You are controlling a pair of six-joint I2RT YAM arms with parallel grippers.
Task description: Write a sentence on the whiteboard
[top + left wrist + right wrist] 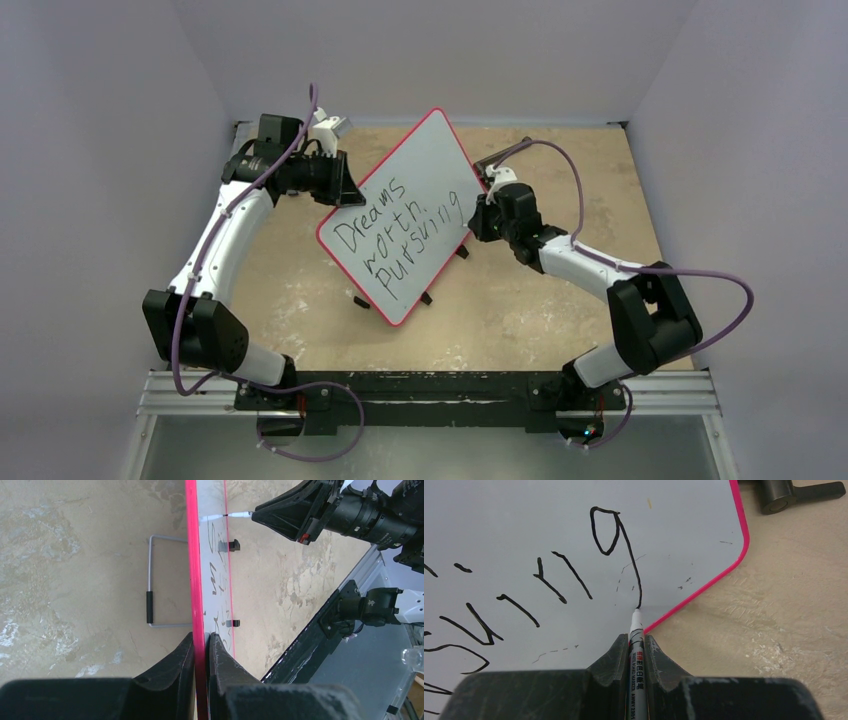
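The whiteboard [420,170], white with a thin red rim, stands slanted in the middle of the table. My left gripper [345,190] is shut on its left rim [192,555], one finger on each face [201,637]. The sentence [395,235] runs in three lines of black handwriting, "Dreams worth pursuing". My right gripper [478,215] is shut on a white marker [636,630]. The marker's tip touches the board [524,530] at the bottom of the tail of the last "g" [614,535], close to the board's right rim. The marker [235,514] also shows in the left wrist view, touching the board.
A bent wire stand [150,585] with a black sleeve lies on the tan tabletop behind the board. Small black clips [427,297] stick out from the board's lower right edge. A black foot [784,492] lies past the board's corner. An aluminium rail [430,395] runs along the near edge.
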